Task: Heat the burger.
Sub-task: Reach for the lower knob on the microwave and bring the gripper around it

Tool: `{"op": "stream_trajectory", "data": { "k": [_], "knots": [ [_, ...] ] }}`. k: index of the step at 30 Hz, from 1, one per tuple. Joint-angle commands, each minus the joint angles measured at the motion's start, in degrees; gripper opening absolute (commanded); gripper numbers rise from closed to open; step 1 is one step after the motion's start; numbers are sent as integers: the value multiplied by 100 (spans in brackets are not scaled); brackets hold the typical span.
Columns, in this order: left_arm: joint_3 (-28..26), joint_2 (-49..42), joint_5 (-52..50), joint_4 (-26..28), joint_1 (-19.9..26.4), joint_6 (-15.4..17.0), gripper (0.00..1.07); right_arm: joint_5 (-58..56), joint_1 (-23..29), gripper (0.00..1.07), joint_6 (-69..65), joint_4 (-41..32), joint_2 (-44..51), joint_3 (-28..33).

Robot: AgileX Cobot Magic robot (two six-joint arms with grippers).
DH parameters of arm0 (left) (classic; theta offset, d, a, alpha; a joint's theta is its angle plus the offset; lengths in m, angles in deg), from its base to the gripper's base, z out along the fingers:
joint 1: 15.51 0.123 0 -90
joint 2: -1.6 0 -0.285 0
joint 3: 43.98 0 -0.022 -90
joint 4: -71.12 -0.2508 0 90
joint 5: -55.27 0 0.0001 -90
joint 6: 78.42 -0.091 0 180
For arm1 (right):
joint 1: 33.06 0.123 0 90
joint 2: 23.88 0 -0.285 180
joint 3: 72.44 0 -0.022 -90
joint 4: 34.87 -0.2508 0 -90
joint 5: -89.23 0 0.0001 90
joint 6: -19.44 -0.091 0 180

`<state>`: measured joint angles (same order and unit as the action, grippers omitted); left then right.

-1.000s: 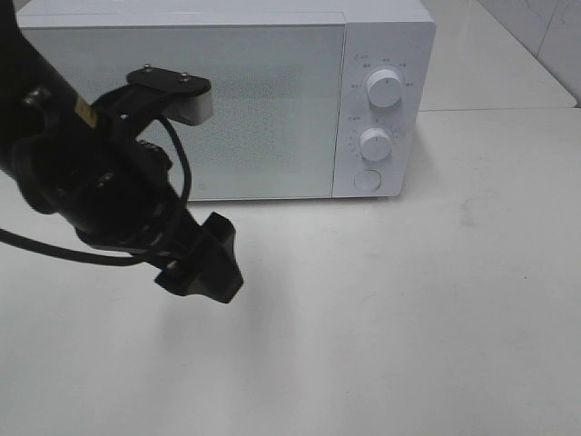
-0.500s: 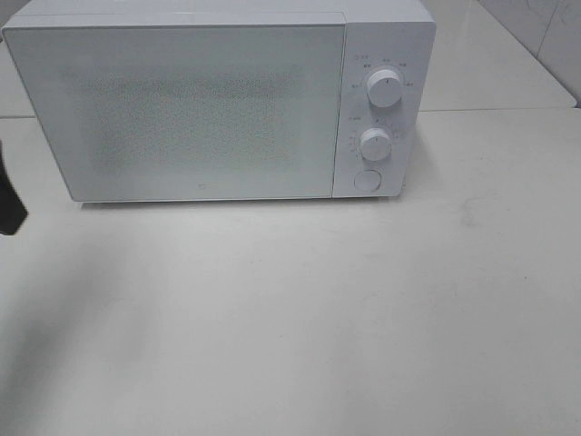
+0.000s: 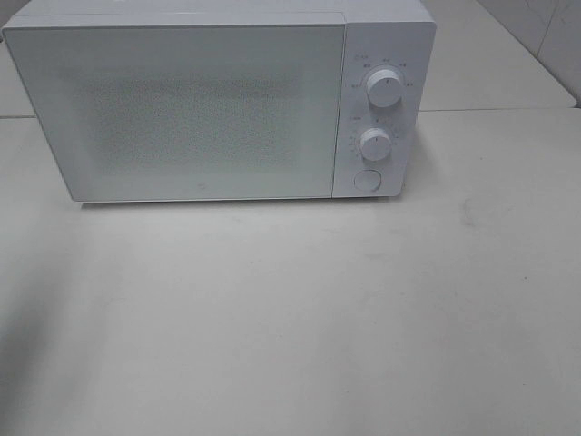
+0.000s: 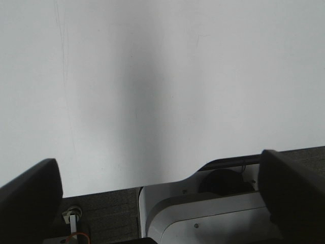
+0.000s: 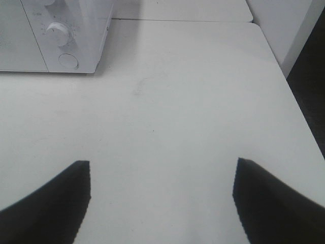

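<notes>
Carrying everything, the worktop (image 3: 363, 318): pale and matte, I see it filling the high view in front of the oven.
Microwave (image 3: 218, 104): white, standing at the back of the worktop, control panel on its right side.
Door (image 3: 182, 118): shut flush, speckled frosted front, and I can't see through it.
Left pincer (image 4: 157, 157): out of the high view; my wrist camera shows its two dark fingers spread wide over a plain white surface, nothing between them.
Right pincer (image 5: 161, 162): also spread, nothing pinched, hanging over bare worktop well apart from the microwave's panel corner.
Upper knob (image 3: 385, 89): white, near the panel's top.
Lower knob (image 3: 375, 143): white, directly under it.
Round button (image 3: 367, 180): at the panel's foot, just below the lower knob.
Burger: I can't tell where it is from any of my three views.
</notes>
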<state>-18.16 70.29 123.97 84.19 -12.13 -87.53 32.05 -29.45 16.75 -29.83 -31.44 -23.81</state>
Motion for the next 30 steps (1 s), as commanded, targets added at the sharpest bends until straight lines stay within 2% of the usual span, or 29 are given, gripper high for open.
{"op": "stream_trajectory", "data": {
  "k": [1,4,7,11,12,15,17,19,24,30],
  "knots": [
    [453,-602,-74,-17,11,11,98,6,-29,75,-34,-6,160,11],
    [561,-762,-149,-17,11,6,98,6,-29,75,-34,-6,160,11],
    [1020,-1536,-418,-17,11,6,98,6,-29,75,-34,-6,160,11],
    [1209,-2063,-470,-46,11,-80,98,6,-29,75,-34,-6,160,11],
    [1335,-2458,-561,-74,11,-132,98,6,-29,75,-34,-6,160,11],
    [1387,-2624,-647,-86,11,-132,98,6,-29,75,-34,-6,160,11],
    [1587,-3461,-871,-195,11,-132,98,6,-29,75,-34,-6,160,11],
    [1639,-3615,-871,-241,11,-132,98,6,-29,75,-34,-6,160,11],
    [2063,-4652,-859,-533,11,-120,98,6,-29,75,-34,-6,160,11],
    [2166,-5477,-705,-550,11,-80,98,6,-29,75,-34,-6,160,11]
  ]
}}
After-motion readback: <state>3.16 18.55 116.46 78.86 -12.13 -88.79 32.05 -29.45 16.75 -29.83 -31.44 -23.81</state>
